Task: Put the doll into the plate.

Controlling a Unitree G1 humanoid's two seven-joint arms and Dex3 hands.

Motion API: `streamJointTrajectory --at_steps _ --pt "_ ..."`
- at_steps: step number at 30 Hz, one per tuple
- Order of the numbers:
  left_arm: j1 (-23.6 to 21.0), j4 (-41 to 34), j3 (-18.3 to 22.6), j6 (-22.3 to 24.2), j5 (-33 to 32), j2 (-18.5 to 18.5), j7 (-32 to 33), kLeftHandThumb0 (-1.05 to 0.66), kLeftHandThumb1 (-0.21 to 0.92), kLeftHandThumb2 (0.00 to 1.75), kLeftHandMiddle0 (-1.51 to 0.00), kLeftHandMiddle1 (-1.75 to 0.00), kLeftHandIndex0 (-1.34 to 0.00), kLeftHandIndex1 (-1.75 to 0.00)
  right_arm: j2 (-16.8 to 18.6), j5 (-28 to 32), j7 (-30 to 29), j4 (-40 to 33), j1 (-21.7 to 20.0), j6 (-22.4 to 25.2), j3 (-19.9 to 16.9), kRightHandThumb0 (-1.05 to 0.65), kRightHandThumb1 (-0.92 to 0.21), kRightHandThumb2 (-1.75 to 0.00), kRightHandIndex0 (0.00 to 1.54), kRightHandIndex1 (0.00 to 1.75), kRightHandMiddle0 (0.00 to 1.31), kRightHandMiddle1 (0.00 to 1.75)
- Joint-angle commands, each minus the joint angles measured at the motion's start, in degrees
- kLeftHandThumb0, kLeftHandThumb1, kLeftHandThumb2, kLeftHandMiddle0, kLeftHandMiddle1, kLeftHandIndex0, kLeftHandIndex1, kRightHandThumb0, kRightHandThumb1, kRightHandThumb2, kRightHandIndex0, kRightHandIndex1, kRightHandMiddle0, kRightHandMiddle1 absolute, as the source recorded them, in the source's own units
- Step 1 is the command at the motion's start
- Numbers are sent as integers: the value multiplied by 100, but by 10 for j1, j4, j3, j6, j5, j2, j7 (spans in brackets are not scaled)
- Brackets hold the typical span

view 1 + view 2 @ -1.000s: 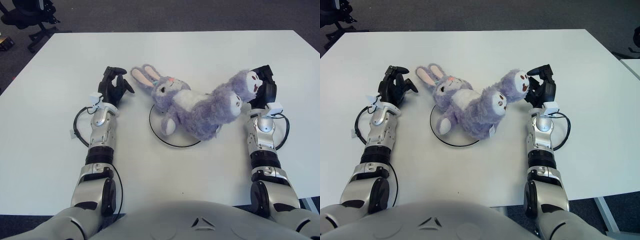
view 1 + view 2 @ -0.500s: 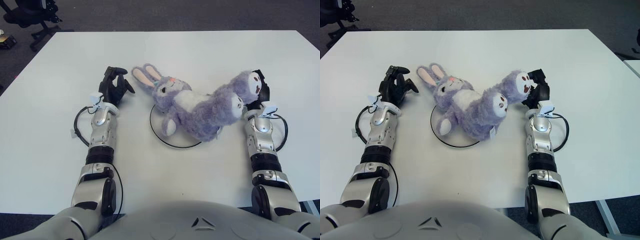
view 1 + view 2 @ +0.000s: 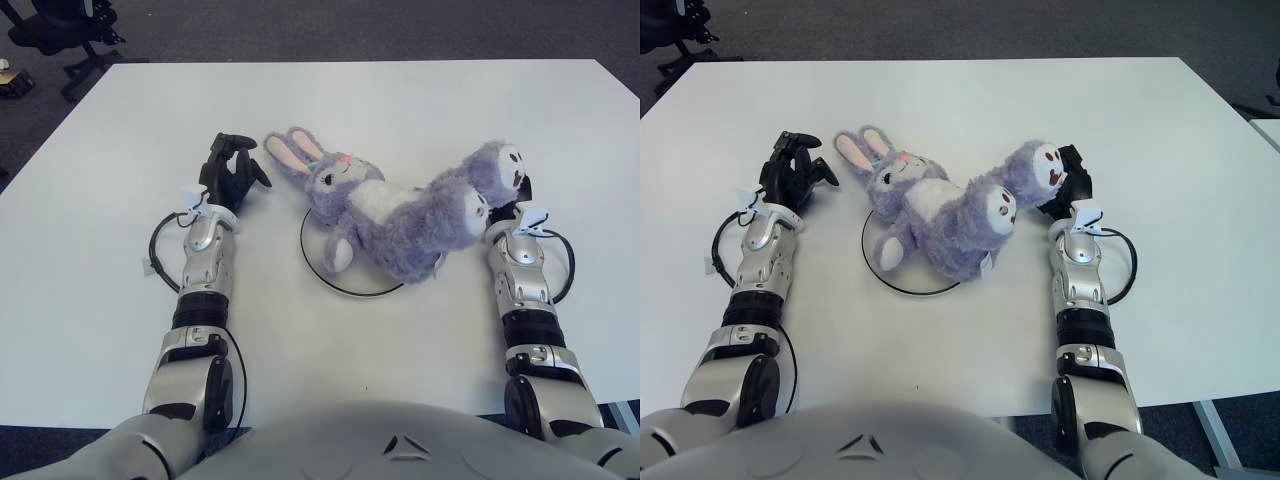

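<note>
A purple plush bunny doll (image 3: 390, 215) lies on its back across a white plate with a dark rim (image 3: 345, 290). Its head and ears stick out past the plate to the upper left, and its legs reach off to the right. My right hand (image 3: 1077, 180) shows just right of the doll's raised foot (image 3: 1040, 165), close against it and partly hidden by it. My left hand (image 3: 230, 172) is left of the bunny's ears, fingers curled, holding nothing and apart from the doll.
The white table (image 3: 400, 100) stretches far behind the doll, and its front edge is near my body. An office chair (image 3: 55, 25) stands on the dark floor beyond the table's far left corner.
My right hand has come down and back toward me, but the doll's right foot has stayed about where it was. The left hand has stayed put.
</note>
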Motion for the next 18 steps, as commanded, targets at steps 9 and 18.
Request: streamJointTrajectory --at_steps 9,18 --pt "31 17 0 8 2 -6 3 -35 92 45 -96 -175 -27 -168 -3 -5 7 2 15 28 2 -38 -68 -83 95 175 35 175" --pt "29 25 1 6 3 -4 2 -35 92 45 -96 -175 -27 -168 -2 -6 7 7 14 28 2 -38 -67 -85 95 175 35 175"
